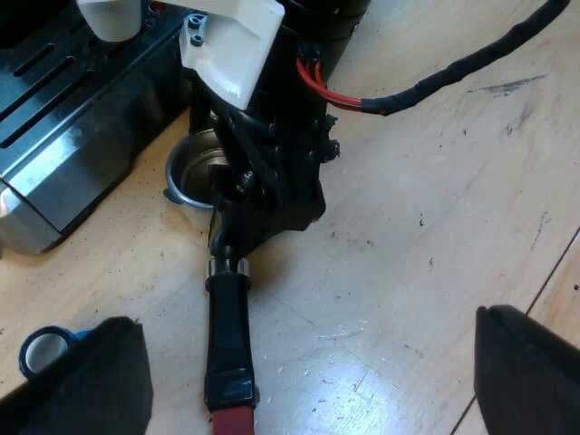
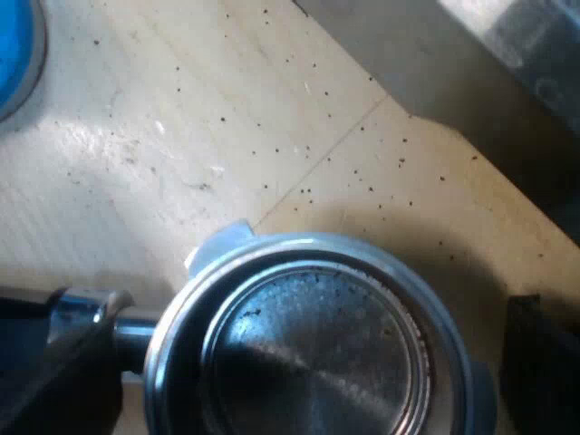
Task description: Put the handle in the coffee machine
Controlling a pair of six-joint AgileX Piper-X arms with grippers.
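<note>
Left wrist view: one holder (image 1: 228, 335), one tamper (image 1: 41, 352); left claw (image 1: 306, 358) and right claw (image 2: 313, 358) gape.

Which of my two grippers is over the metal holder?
The right gripper: it hangs over the basket of the metal holder, a finger each side. The left gripper hangs open near the handle's red end.
</note>
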